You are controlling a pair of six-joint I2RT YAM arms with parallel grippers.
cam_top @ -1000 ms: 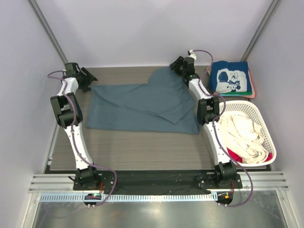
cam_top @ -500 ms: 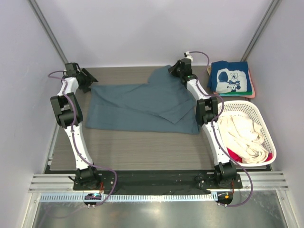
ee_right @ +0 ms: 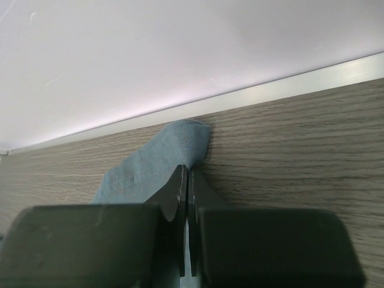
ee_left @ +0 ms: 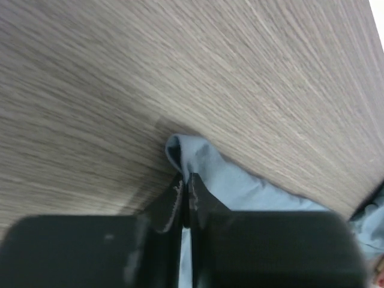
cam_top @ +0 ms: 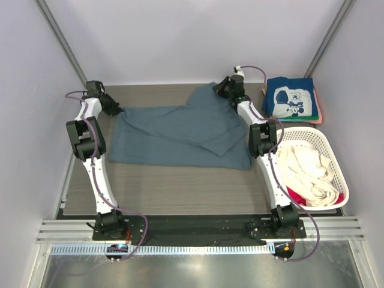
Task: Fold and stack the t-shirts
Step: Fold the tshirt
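A slate-blue t-shirt [cam_top: 180, 133] lies spread and partly folded on the wooden table. My left gripper [cam_top: 116, 109] is shut on its far left corner [ee_left: 198, 162], the cloth pinched between the black fingers [ee_left: 171, 201]. At the far right corner, my right gripper [cam_top: 223, 89] is shut on the hemmed edge [ee_right: 174, 150]. A folded navy t-shirt with white cartoon print [cam_top: 290, 98] tops a stack at the back right, with green and pink edges showing beneath. Cream [cam_top: 306, 171] and red [cam_top: 295, 195] t-shirts lie in the basket.
A white lattice basket [cam_top: 324, 142] stands at the right, close to the right arm. The back wall [ee_right: 180, 54] runs just behind the right gripper. A metal rail [cam_top: 198, 228] crosses the near edge by the arm bases.
Both grippers closed on the slate-blue shirt's far corners. The left gripper barely moved at the cloth's corner; the right gripper edged slightly back and left.
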